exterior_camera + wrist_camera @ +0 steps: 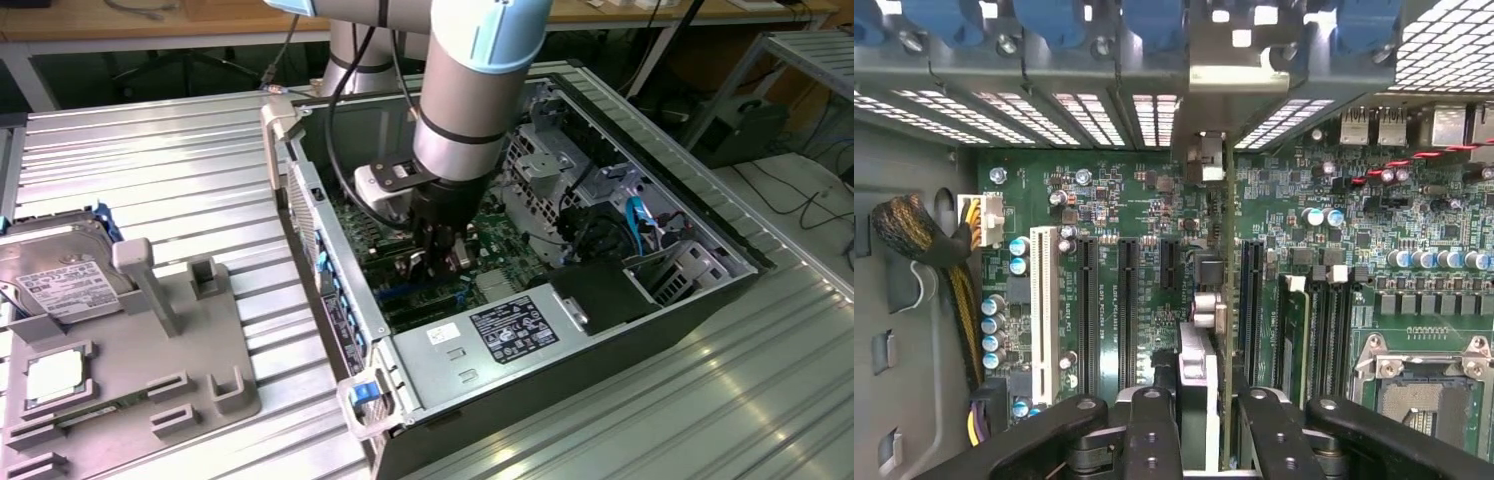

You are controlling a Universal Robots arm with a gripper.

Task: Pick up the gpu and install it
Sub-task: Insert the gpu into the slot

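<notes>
while it stands on edge between the fingers (1154,440), the gpu (1226,300) hangs over the green motherboard (1144,200) inside the open computer case (694,300); in the wrist view it shows as a thin dark board seen edge-on, with its silvery end bracket (1226,75) up against the row of slotted covers at the case's rear wall. the gripper (1199,440) is narrowly closed on the card, one black finger on each face. whether the card's lower edge is already seated in a slot cannot be told.

the card lines up among the long black expansion slots (1127,310), a few slots away from the white slot (1040,305). the empty processor socket (1419,385) lies further along the board past the memory slots.

in the exterior view the gripper (438,262) sits near the middle of the picture, deep in the case, with the grey arm (467,90) rising toward 12 o'clock. a labelled silver power-supply housing (514,330) lies at about 5 o'clock from the gripper. well apart, at 9 o'clock, a grey holder tray (147,390) on the ribbed metal table (174,170) carries a hard drive (60,275) and a small square processor chip (56,375).
</notes>
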